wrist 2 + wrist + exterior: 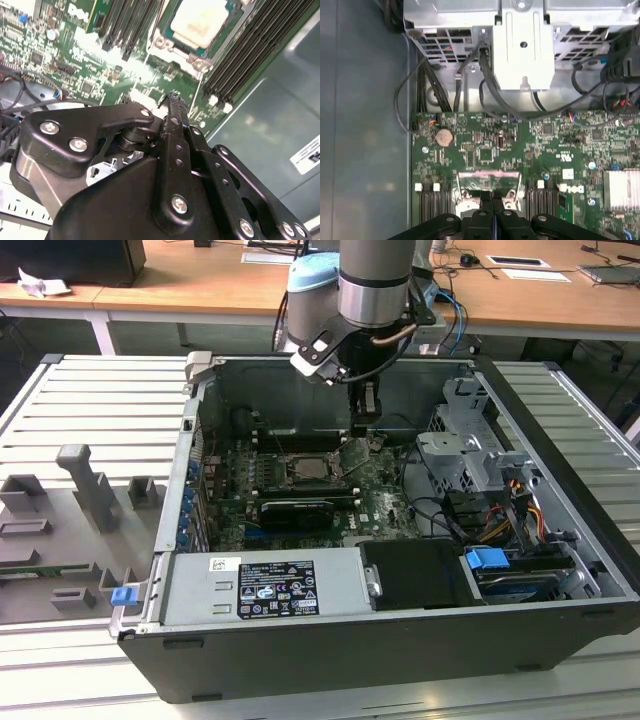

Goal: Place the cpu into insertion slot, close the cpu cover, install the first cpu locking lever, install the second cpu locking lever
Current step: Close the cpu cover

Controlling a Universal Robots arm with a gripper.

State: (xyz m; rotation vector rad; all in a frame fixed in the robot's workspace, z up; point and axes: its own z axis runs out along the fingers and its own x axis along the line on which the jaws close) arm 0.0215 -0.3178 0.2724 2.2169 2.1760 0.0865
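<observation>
Cpu (199, 21) seated in insertion slot (196, 61), lying just ahead of gripper (173, 98) tip, near but not touching; gripper clenched tight, nothing visibly held.

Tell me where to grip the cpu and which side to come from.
Pinch two opposite edges of the cpu, coming straight down from above. It lies flat, pale top up, in the insertion slot, whose silver rim and the flanking memory slots likely block any sideways approach. The gripper is shut.
</observation>
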